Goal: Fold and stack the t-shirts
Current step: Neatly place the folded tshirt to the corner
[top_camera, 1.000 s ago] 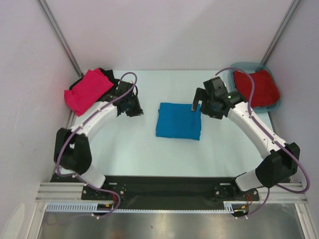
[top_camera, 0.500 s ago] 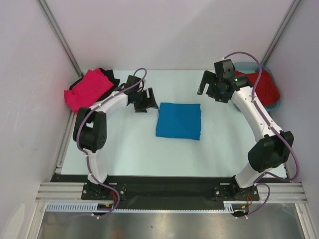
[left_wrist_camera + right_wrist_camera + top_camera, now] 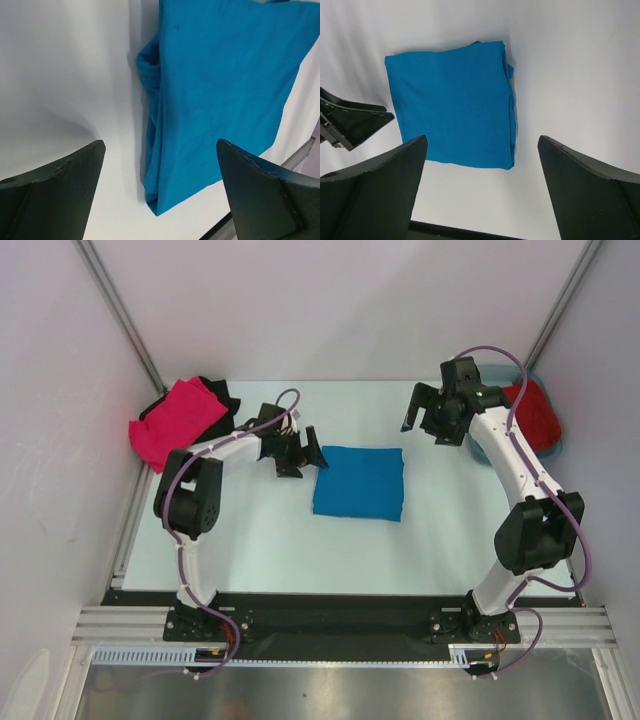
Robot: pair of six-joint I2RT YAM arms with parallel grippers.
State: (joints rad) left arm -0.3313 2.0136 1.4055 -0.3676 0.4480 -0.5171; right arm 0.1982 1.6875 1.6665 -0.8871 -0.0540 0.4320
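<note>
The left gripper (image 3: 311, 457) has slid up beside the soft, bright blue cloth t-shirt (image 3: 358, 483), folded square, jaws now spread wide, empty; the right gripper (image 3: 424, 426), withdrawn, gapes empty.

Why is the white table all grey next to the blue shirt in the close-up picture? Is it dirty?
Not dirt: in the left wrist view it is soft shadow on the table beside the blue t-shirt, which looks sharp. The right wrist view shows greyer table toward the top left too. The top view is evenly lit.

Overhead, two wrists; shared blue t-shirt (image 3: 358, 483)
</note>
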